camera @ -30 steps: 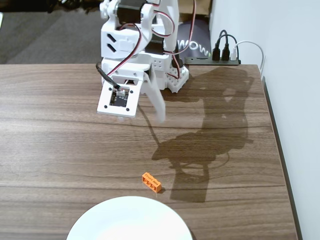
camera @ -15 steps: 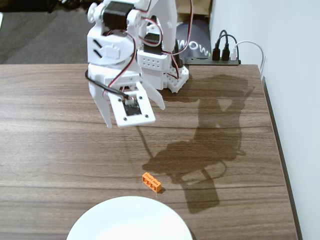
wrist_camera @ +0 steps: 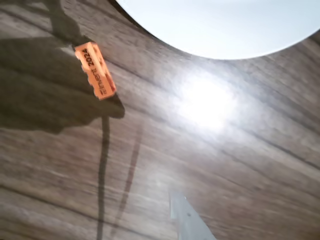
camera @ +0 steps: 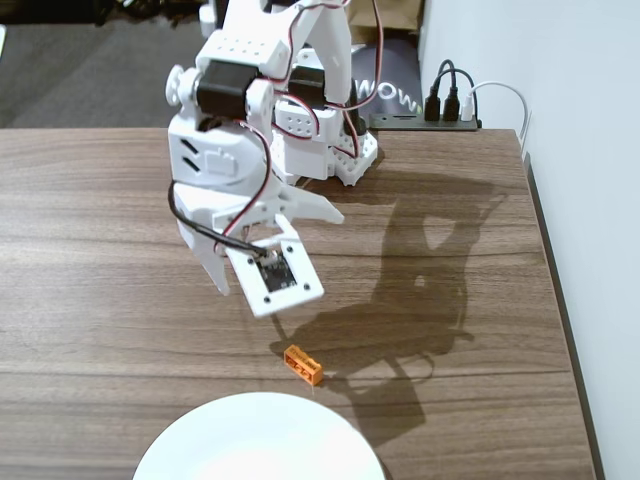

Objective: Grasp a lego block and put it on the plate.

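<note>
Below gripper (camera: 262, 250), lego block (camera: 303, 365), apart

The arm (camera: 250, 190) has swung down toward the lego block (camera: 302, 365).

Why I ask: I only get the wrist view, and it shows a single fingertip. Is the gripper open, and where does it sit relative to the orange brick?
Observer: In the fixed view the gripper is open, its fingers spread wide with nothing between them.
Operator: Is it over the brick yet?
Observer: No. In that view it appears up and to the left of the lego block, with bare table showing between them.
Operator: Anything behind the arm to watch for?
Observer: A power strip with several cables plugged in lies at the table's far edge, just right of the arm's base.
</note>
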`<move>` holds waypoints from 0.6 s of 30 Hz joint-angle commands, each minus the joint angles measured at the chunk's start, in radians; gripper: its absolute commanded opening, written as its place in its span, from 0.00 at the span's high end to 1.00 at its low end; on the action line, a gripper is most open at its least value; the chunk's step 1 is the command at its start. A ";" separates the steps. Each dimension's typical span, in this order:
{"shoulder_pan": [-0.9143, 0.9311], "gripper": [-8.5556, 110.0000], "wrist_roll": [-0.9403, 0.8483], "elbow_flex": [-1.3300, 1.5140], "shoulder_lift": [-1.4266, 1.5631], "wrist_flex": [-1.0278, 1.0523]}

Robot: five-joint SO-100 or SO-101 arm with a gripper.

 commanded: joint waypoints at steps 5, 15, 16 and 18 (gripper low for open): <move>-0.025 0.40 0.040 -0.055 -0.054 -0.078; -0.075 0.41 0.032 -0.087 -0.146 -0.138; -0.081 0.41 0.032 -0.084 -0.150 -0.146; -0.092 0.41 0.032 -0.071 -0.160 -0.175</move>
